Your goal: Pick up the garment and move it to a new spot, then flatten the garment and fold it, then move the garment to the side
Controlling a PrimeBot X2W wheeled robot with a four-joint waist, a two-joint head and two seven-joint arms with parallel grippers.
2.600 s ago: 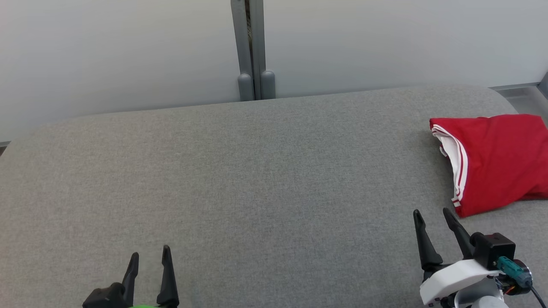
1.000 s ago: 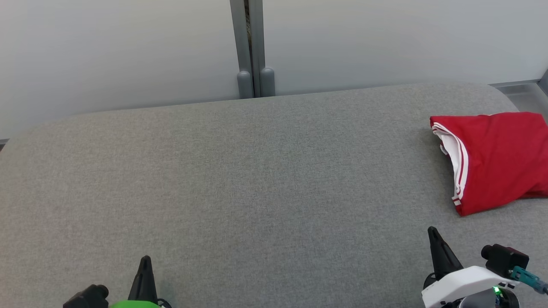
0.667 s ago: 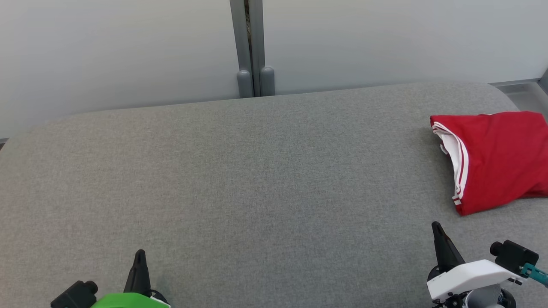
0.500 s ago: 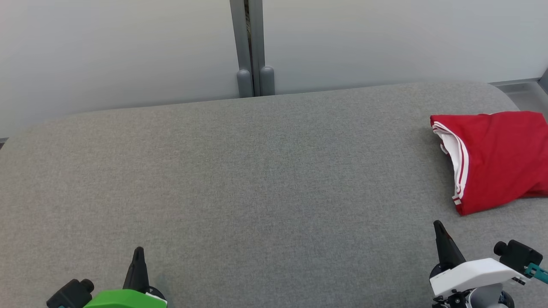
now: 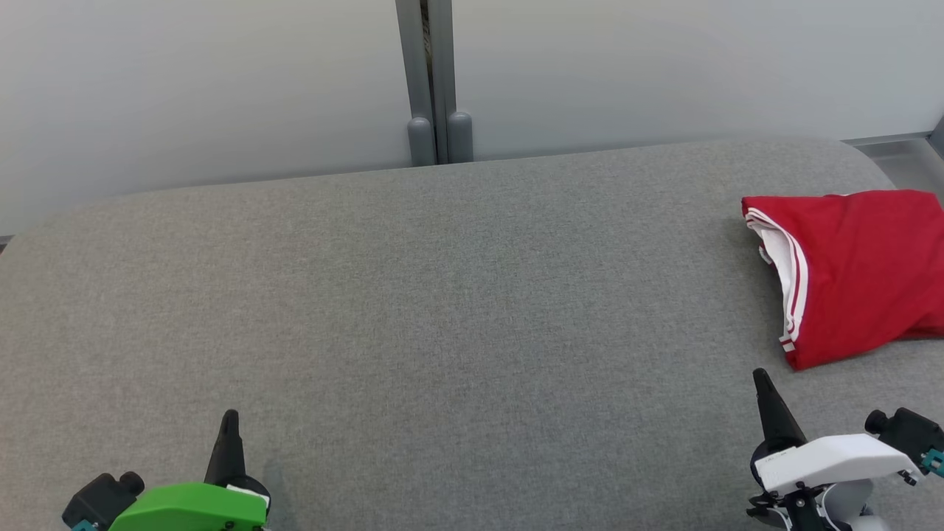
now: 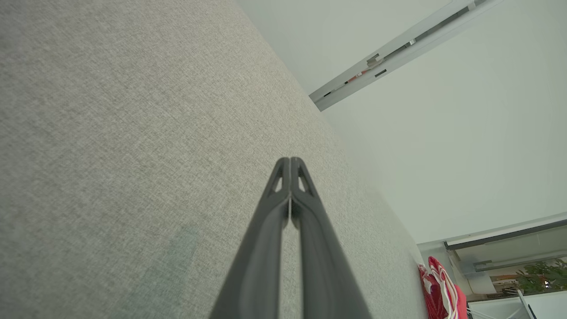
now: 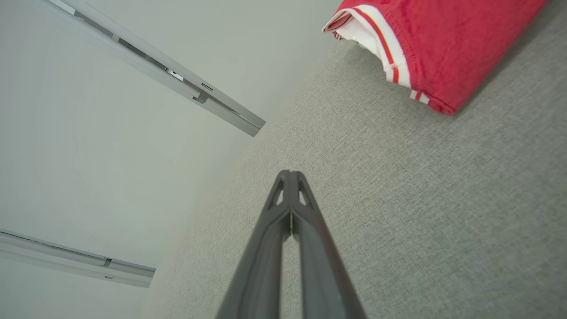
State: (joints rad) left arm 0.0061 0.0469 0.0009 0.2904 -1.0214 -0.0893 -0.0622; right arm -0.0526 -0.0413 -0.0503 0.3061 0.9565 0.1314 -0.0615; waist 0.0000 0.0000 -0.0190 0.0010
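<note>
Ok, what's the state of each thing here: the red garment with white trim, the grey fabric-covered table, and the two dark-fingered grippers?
Red garment with white striped trim: folded, lying at the table's right end, touched by neither gripper.
Grey fabric-covered table: flat, bearing the garment on its right side.
Left gripper: shut, holding nothing, over the table's near left.
Right gripper: shut, holding nothing, just short of the garment's near corner.

Folded red garment (image 5: 863, 273), white-striped trim: right part runs past the head view's edge.
Left gripper (image 5: 229, 416), green shell: cut off below.
Right gripper (image 5: 760, 376), white shell: cut off below.
</note>
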